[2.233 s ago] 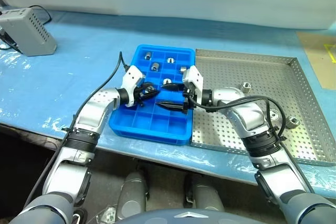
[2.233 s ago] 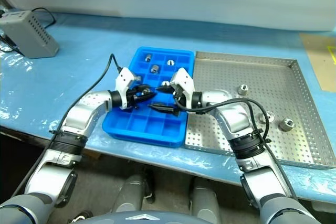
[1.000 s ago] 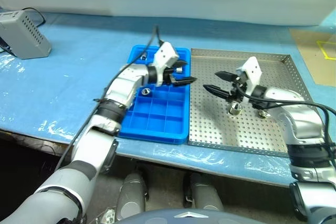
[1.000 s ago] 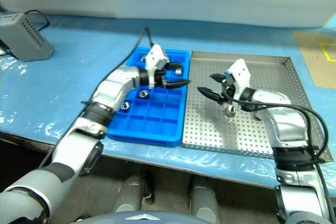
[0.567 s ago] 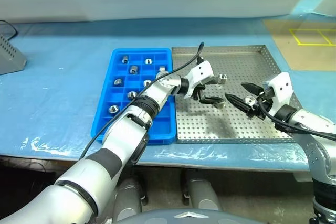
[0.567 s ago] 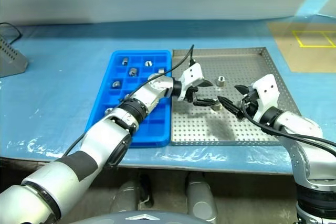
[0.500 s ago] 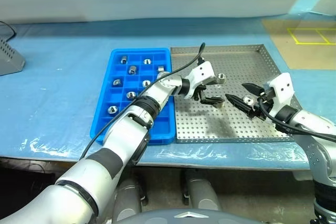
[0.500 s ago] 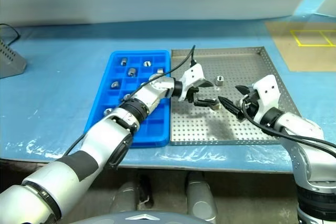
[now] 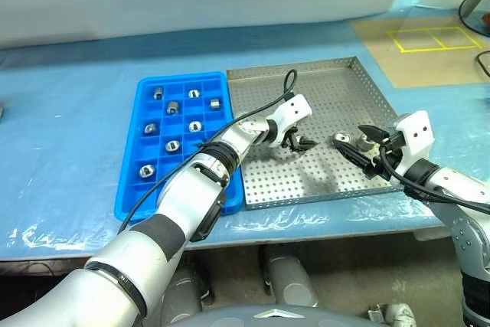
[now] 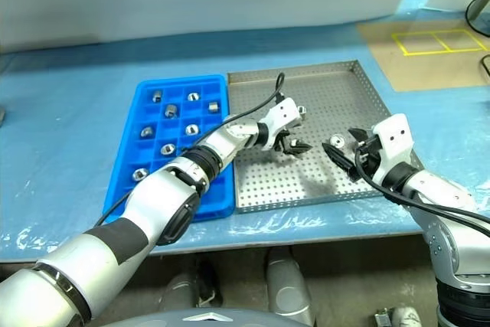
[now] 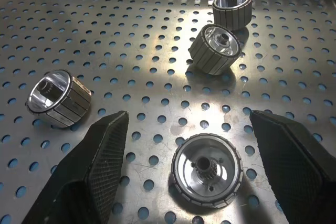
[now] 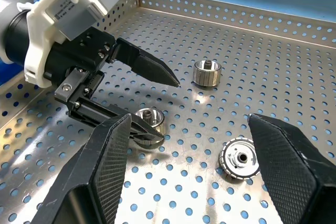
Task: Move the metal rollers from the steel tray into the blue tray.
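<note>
Small shiny silver-grey metal rollers [image 11: 215,49] lie loose on the dotted floor of the large shallow perforated steel tray [image 9: 321,86], two of them almost touching, while others already sit one to a cell mostly in the far half of the bright blue gridded plastic tray [image 9: 122,197] just beside it on the blue-covered surface [image 9: 69,135]. One roller [image 11: 207,170] lies flat, hole upward, between the two black fingers of the left gripper [image 11: 189,114], whose jaws stand wide apart and hold nothing; one finger looks close beside it, though I cannot tell whether it touches. The step in hand seems to be picking up this piece, and doing it well probably means sinking the fingers until their pads meet the ribbed side wall rather than the top rim, centring so both pads land together, then closing gently, since a round part on slick metal could skid or roll away if nudged from one side. The right gripper [image 12: 189,116] hovers low over the near right of the steel tray, jaws partly open and empty; it had best keep clear of the left arm's lift towards an empty blue cell.
</note>
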Robot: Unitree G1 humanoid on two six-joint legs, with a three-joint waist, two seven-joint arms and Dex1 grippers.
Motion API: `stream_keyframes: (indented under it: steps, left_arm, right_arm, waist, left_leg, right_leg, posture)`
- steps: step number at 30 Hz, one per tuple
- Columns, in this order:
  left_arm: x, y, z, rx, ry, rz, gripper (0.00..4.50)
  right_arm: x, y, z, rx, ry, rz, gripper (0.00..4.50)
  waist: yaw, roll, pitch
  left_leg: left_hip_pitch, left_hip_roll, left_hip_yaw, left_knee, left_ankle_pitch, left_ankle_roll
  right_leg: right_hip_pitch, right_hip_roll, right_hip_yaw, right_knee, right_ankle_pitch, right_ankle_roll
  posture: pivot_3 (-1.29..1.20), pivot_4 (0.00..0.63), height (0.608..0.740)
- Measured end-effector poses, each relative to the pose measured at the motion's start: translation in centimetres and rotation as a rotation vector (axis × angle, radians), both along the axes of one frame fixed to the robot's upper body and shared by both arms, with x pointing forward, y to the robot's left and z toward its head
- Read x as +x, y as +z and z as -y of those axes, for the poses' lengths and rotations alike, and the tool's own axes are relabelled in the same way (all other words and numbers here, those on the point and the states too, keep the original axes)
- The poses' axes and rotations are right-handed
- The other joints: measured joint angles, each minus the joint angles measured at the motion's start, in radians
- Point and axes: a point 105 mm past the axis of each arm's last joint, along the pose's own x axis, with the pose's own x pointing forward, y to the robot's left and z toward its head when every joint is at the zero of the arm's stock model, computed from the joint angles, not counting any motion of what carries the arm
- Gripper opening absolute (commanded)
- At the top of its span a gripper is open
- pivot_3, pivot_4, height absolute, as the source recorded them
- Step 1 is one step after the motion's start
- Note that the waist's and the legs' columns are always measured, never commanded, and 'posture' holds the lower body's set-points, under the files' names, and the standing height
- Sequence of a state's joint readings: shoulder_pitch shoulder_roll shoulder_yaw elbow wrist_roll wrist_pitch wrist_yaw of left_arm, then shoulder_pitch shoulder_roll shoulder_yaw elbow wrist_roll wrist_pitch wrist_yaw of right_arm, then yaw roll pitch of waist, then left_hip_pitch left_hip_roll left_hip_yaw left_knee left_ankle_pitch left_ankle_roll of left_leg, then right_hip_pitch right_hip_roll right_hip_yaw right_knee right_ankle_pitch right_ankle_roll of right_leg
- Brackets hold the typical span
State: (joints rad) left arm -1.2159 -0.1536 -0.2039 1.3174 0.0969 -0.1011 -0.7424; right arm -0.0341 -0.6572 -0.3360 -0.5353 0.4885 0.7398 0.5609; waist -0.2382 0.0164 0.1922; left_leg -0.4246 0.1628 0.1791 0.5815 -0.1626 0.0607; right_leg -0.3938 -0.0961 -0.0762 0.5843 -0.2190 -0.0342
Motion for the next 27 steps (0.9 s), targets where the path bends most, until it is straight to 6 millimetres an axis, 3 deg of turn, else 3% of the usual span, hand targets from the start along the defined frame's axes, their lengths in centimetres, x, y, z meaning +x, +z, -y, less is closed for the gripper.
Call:
stream_keyframes:
  steps: [17,22,27]
  left_arm:
    - [-0.5,-1.3,-0.3,0.085,-0.042,0.002,3.92]
    - [-0.6,-1.5,-0.3,0.098,-0.050,0.000,2.70]
    - [-0.3,-1.9,-0.6,0.124,-0.018,0.008,2.70]
  right_arm:
    - [0.2,-0.2,-0.7,0.000,0.027,-0.003,3.63]
    - [0.4,0.1,-0.8,-0.003,0.031,0.007,3.63]
    - [0.4,0.1,-0.9,-0.006,0.034,0.007,3.63]
  waist:
    - [-0.002,0.000,0.000]
    - [-0.004,0.000,0.000]
    - [-0.006,0.000,0.000]
  left_leg:
    - [-0.002,-0.002,-0.001,0.001,-0.001,0.002]
    - [-0.002,-0.003,-0.001,0.001,-0.001,0.002]
    - [-0.002,-0.003,-0.001,0.001,-0.001,0.002]
  right_leg:
    - [0.001,-0.004,-0.002,-0.001,0.001,0.000]
    - [0.001,-0.004,-0.002,-0.001,0.001,0.000]
    - [0.001,-0.004,-0.002,-0.001,0.001,0.000]
  posture:
    - [-0.70,0.150,0.740]
    - [-0.70,0.150,0.740]
    - [-0.70,0.150,0.740]
